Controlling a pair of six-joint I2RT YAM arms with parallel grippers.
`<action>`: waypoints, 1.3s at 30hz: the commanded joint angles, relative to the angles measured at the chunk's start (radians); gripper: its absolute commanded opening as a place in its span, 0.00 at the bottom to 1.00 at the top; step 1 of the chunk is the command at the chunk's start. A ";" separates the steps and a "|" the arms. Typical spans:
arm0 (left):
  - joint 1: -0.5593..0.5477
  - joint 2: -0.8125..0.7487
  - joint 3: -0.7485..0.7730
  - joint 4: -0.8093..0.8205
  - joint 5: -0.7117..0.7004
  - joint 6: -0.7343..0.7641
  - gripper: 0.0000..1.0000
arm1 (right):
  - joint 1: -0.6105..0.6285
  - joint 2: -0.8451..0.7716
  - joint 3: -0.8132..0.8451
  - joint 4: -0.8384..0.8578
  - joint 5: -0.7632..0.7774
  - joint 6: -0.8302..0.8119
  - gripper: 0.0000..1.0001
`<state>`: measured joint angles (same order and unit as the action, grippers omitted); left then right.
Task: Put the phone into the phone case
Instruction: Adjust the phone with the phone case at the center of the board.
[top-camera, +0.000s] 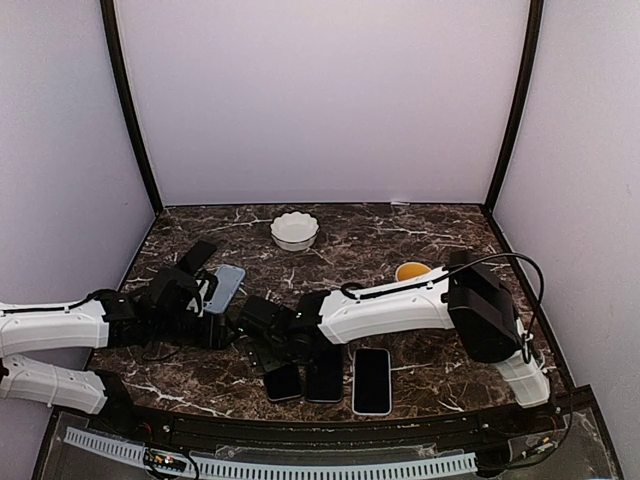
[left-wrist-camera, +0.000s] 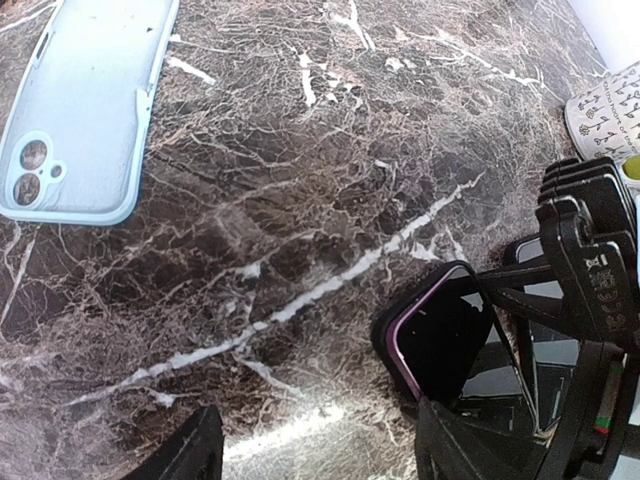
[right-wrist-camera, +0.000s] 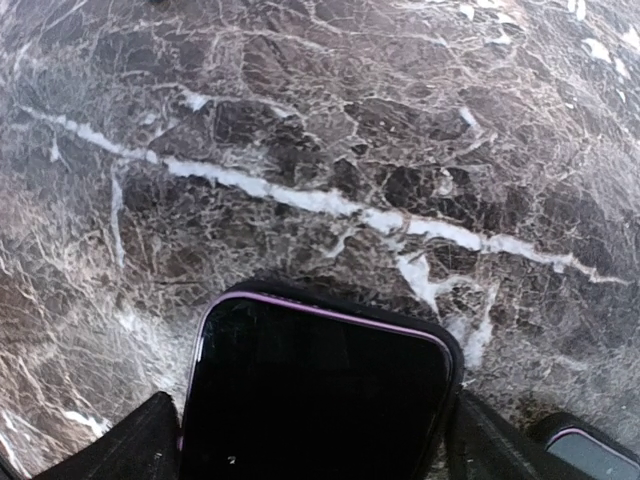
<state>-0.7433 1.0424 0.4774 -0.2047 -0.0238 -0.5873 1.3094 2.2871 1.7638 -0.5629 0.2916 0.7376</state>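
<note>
Our right gripper has its jaws wide, with 1 finger on each side of the phone. We cannot tell if the pads press it or only stand beside it. The phone lies screen up on the table. A black frame rims its purple edge at the far end, so we judge that it is not in a case yet. The near end is hidden under the gripper.

Our left gripper is open near the phone, with only bare table between its fingers. A blue case lies empty, well apart. A second phone and a third phone lie beside the first.

What is left, we think, is to grip the phone, lift it, and put it into the blue case.
</note>
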 joint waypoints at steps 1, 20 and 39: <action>0.007 -0.028 -0.027 0.014 -0.004 0.026 0.66 | 0.008 0.033 0.005 -0.035 -0.012 0.003 0.83; 0.005 -0.036 -0.028 0.056 0.038 0.072 0.65 | -0.070 -0.274 -0.387 0.485 -0.322 0.024 0.48; -0.145 0.030 -0.111 0.321 0.222 0.063 0.71 | -0.175 -0.432 -0.677 0.872 -0.405 0.134 0.40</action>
<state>-0.8806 1.0233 0.3767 0.0742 0.1661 -0.5201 1.1515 1.8935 1.1374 0.1337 -0.0849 0.8215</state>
